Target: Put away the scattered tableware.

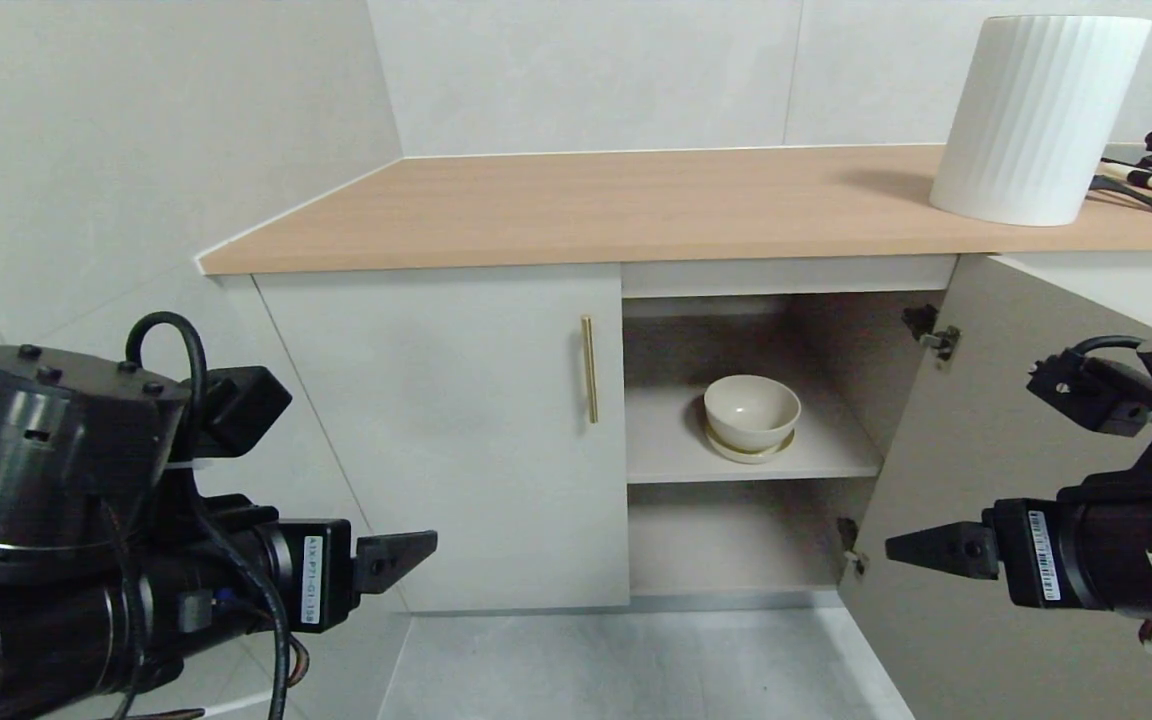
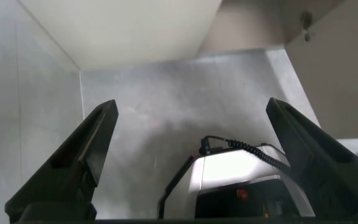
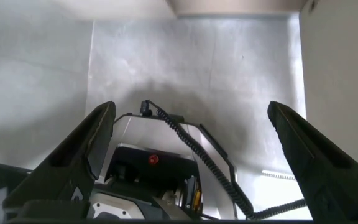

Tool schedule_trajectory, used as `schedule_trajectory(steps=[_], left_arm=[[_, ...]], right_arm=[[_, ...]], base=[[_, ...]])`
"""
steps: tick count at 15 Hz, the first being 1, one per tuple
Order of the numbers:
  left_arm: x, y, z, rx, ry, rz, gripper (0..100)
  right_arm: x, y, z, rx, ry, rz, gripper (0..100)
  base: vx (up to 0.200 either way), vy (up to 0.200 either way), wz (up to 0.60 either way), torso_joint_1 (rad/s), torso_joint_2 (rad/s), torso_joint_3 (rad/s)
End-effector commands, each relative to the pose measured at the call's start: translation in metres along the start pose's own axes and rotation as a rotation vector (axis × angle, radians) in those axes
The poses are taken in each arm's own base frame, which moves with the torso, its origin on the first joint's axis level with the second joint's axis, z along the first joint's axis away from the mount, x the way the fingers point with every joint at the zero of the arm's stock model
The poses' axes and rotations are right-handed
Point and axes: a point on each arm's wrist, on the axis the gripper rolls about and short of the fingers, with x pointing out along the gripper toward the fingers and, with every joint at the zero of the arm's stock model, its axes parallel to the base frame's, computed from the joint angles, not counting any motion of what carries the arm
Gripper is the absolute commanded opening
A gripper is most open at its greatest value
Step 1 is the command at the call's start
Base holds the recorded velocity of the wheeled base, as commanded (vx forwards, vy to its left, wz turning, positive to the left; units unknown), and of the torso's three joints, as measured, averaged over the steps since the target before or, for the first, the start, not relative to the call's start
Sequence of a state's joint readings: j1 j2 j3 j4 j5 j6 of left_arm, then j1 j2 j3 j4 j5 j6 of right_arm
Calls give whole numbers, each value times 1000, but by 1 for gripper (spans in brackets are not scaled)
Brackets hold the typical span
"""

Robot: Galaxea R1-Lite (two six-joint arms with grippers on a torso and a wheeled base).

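In the head view, the cream ceramic bowl (image 1: 751, 408) sits on a matching cream saucer (image 1: 748, 449) on the upper shelf of the pale grey cabinet (image 1: 736, 455), just toward 3 o'clock from centre. The cabinet's right door (image 1: 976, 440) stands open; the left door (image 1: 446, 430) with its slim brass handle (image 1: 588, 368) is closed. At 2 o'clock a white ribbed cylinder (image 1: 1041, 115) stands on the wooden countertop (image 1: 576, 205).

My left gripper (image 1: 401, 556) is at 8 o'clock and my right gripper (image 1: 921, 548) at 4 o'clock, both side-on there. My wrist views look along each one: left gripper (image 2: 191, 155) and right gripper (image 3: 191, 155) have their fingers spread wide with nothing between them, above grey floor (image 2: 185, 99).
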State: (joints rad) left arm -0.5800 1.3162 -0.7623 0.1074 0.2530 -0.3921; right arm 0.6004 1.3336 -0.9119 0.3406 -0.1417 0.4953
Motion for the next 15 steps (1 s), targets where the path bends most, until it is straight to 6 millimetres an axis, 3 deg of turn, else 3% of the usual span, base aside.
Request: schedule_trajectory(steps=[1,5,15], left_arm=[[1,0,0,0,4,2,100],[1,-1,-1,4,6,0,100],[3,-1,-2,12,12,4,100]], right_arm=[[2,0,0,-2,7,-3,100],[2,0,-1,-2,7,-3,100],[-3,-3,-3,-34,10,-31,100]], base=[[-200,0,0,2,7,-12],[-200,0,0,4,5,-1],[0,-20,0,0,0,0]])
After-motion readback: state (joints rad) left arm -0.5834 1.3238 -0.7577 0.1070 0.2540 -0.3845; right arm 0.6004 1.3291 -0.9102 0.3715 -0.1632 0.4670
